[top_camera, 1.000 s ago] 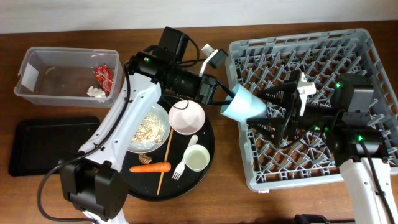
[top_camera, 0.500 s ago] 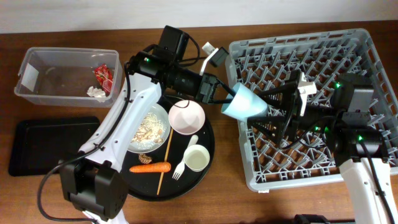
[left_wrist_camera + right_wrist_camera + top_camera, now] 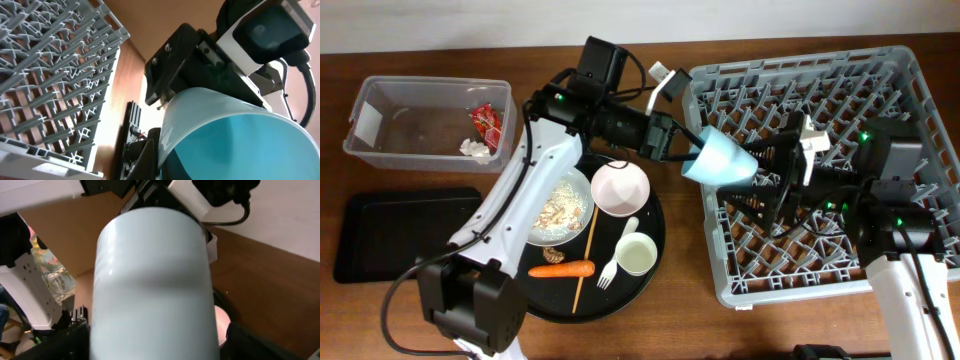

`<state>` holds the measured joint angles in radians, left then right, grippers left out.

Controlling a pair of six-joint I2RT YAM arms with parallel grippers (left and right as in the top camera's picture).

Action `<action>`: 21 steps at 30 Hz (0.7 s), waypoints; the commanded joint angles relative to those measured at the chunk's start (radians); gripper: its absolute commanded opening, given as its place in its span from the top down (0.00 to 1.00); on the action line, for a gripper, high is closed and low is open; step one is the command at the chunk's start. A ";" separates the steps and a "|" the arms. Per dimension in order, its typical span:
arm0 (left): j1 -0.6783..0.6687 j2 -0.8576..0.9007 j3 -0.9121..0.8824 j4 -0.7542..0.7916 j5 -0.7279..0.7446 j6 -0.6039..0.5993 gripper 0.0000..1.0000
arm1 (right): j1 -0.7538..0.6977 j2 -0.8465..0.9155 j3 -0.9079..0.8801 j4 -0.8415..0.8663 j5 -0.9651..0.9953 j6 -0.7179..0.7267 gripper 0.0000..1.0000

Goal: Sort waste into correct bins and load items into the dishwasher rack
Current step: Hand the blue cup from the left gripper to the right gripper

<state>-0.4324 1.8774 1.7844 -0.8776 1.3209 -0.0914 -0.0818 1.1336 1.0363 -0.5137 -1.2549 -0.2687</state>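
One light blue cup [image 3: 722, 162] hangs sideways over the dishwasher rack's [image 3: 840, 75] 9 o'clock edge (mouth toward 9 o'clock). The left gripper [image 3: 691, 152] pinches its rim, and the right gripper [image 3: 765, 178] stands spread around its base.

Wooden table [image 3: 470, 60] bears clear tub [image 3: 410, 125], flat black tray [image 3: 390, 235], round tray [image 3: 630, 295], grey rack [image 3: 840, 280].

The square grey plastic rack [image 3: 880, 80] is sitting at right; clear rectangular plastic tub [image 3: 430, 82] far left, flat black rectangular tray [image 3: 390, 235] before it; light blue plastic cup [image 3: 718, 160] is apparently hanging over the rack's left edge.
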 commanded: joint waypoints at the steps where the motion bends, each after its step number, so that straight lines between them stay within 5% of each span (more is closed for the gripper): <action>1: -0.015 -0.007 0.014 0.003 0.017 -0.006 1.00 | -0.003 0.002 0.013 0.012 -0.018 -0.003 0.14; 12: -0.015 -0.007 0.014 0.038 0.018 -0.019 1.00 | -0.003 0.002 0.013 0.005 -0.018 -0.003 0.23; 14: -0.015 -0.007 0.014 0.051 0.018 -0.021 1.00 | -0.003 0.002 0.013 0.005 -0.018 -0.003 0.33; 21: -0.015 -0.007 0.014 0.051 -0.012 -0.021 0.99 | -0.003 0.002 0.013 0.005 -0.017 -0.003 0.35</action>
<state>-0.4438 1.8774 1.7844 -0.8307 1.3163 -0.1024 -0.0818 1.1336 1.0363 -0.5087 -1.2629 -0.2684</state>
